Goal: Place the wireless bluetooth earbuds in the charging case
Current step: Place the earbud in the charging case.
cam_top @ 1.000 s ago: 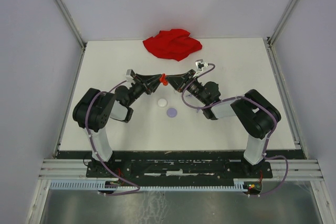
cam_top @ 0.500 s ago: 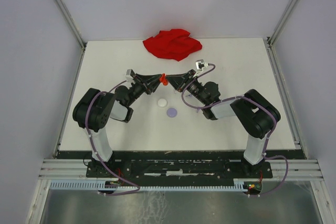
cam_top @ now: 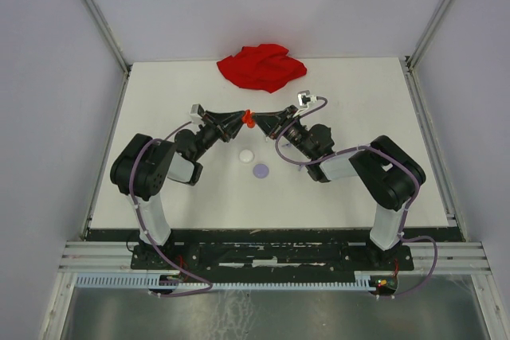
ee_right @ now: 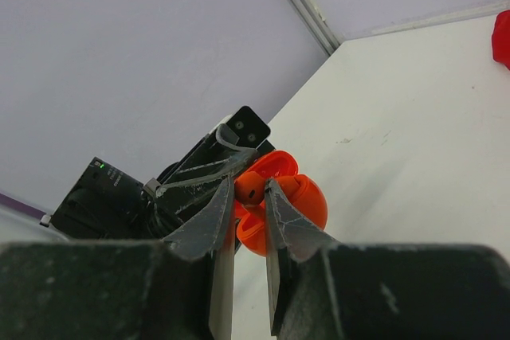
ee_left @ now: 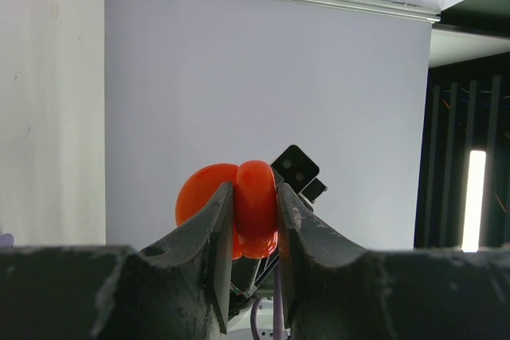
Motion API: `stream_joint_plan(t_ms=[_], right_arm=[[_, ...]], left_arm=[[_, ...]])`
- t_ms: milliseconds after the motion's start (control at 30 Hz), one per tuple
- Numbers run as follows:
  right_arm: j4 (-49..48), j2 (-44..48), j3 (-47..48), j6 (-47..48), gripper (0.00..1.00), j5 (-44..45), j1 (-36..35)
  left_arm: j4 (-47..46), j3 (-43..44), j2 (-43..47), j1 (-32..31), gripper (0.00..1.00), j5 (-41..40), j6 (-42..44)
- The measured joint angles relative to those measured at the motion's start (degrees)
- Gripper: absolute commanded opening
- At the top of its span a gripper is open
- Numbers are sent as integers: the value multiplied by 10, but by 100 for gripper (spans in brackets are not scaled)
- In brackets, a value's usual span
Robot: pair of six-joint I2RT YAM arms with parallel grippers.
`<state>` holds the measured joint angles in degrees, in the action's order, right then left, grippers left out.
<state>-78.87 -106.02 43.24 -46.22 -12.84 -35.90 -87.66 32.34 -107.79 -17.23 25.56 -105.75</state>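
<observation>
The red charging case [cam_top: 247, 120] hangs above the middle of the table with its lid open, and my left gripper [cam_top: 241, 123] is shut on it. In the left wrist view the case [ee_left: 256, 205] sits squeezed between the two fingers. My right gripper [cam_top: 256, 124] comes in from the right, shut on a red earbud [ee_right: 250, 186]. That earbud is right at the open case [ee_right: 307, 201], below the raised lid [ee_right: 275, 166]. Whether it touches its socket I cannot tell. Other small earbuds lie on the table beneath my right gripper.
A crumpled red cloth [cam_top: 261, 67] lies at the far edge of the white table [cam_top: 366, 101]. A white round disc [cam_top: 247, 154] and a lavender round disc [cam_top: 260, 170] lie on the table just in front of the grippers.
</observation>
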Motion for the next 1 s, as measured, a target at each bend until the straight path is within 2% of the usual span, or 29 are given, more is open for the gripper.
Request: stream_joint_plan(t_ms=[267, 533, 1000], right_arm=[[-4, 0, 0, -1, 15, 11, -1], [-4, -1, 0, -2, 33, 16, -1], [-7, 1, -14, 4, 51, 25, -3]], left_arm=[[0, 9, 0, 0, 3, -2, 0], [0, 12, 0, 0, 3, -3, 0], [0, 13, 0, 0, 3, -15, 0]])
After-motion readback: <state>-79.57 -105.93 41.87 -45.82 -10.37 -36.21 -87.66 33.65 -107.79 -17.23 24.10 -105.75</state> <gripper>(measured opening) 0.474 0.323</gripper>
